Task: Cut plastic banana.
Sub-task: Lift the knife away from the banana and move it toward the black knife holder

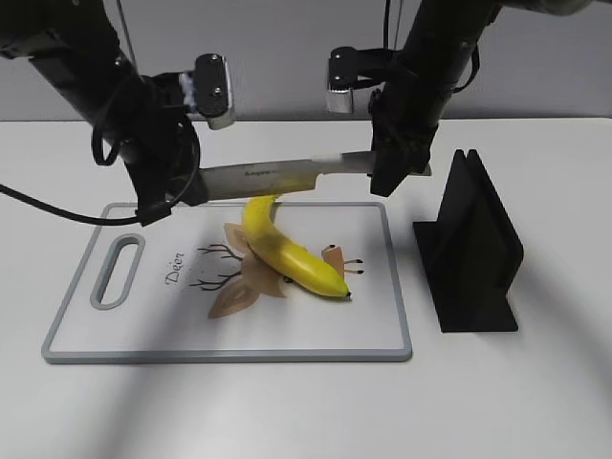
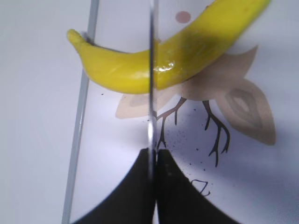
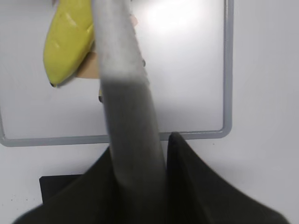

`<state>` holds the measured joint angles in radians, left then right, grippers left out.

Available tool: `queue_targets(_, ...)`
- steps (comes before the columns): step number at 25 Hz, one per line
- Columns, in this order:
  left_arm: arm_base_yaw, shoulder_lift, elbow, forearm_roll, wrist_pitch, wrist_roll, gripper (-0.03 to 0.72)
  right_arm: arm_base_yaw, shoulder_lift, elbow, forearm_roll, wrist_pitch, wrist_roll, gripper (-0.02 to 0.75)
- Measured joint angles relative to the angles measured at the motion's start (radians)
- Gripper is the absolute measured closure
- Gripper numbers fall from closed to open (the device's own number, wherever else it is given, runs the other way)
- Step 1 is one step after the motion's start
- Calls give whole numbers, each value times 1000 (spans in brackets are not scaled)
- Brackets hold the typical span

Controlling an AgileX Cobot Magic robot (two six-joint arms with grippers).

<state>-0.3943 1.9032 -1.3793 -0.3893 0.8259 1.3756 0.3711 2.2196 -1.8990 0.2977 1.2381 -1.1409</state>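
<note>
The right gripper (image 1: 397, 177) pinches the handle of a kitchen knife (image 1: 277, 176); the left gripper (image 1: 172, 196) clamps its blade tip. The blade hangs level above the plastic banana (image 1: 287, 251), which lies mid cutting board (image 1: 86, 330). A black stand (image 1: 473, 253) sits at three o'clock.

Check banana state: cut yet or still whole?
Whole. The plastic banana lies unbroken on the cutting board; the knife, gripped at both ends, crosses above its stem end.
</note>
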Motion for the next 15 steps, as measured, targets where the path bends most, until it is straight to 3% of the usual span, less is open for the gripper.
queue_targets(8, 0, -54, 0, 2, -5, -2, 665, 1, -49, -8, 0, 0, 19, 509)
queue_targets(10, 0, -57, 0, 0, -7, -1, 605, 1, -51, -8, 9, 0, 32, 509)
queue_targets(15, -1, -58, 0, -21, -10, -7, 317, 11, -53, -8, 22, 0, 67, 511)
